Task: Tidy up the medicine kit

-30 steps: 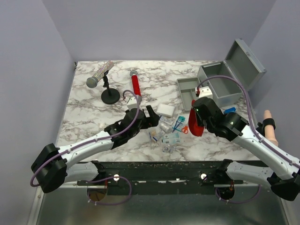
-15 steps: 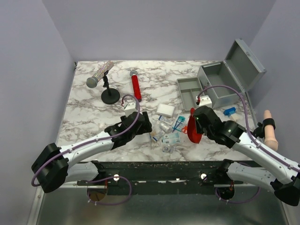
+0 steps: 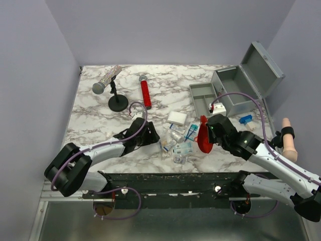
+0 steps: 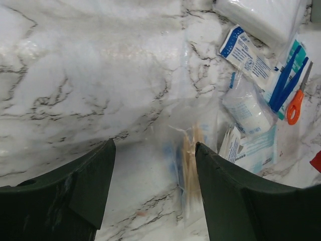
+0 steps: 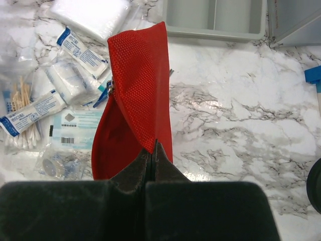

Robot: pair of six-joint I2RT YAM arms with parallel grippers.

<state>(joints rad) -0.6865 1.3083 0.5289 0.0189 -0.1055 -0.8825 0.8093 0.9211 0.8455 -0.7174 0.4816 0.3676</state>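
Note:
The medicine kit (image 3: 235,93), a grey metal box, stands open at the back right with its lid (image 3: 262,64) tilted back. Its divided tray (image 3: 202,94) lies on the table beside it. My right gripper (image 5: 153,144) is shut on the side edge of a flat red pouch (image 5: 136,75), which it holds upright above the table just right of a pile of supplies (image 3: 178,141). My left gripper (image 4: 154,145) is open and low over the marble. A clear bag of cotton swabs (image 4: 189,160) lies between its fingers, against the right finger (image 4: 235,196).
Bandage packets (image 4: 247,50), blue tweezers (image 4: 287,78), orange-handled scissors (image 4: 295,106) and a white gauze pack (image 3: 177,118) lie in the pile. A microphone on a stand (image 3: 107,80) and a red tube (image 3: 145,91) sit at the back left. A blue item (image 3: 246,119) lies near the kit.
My left gripper has drawn back toward the near left and its jaws have narrowed around the swab bag. My right gripper has carried the red pouch a little left and nearer.

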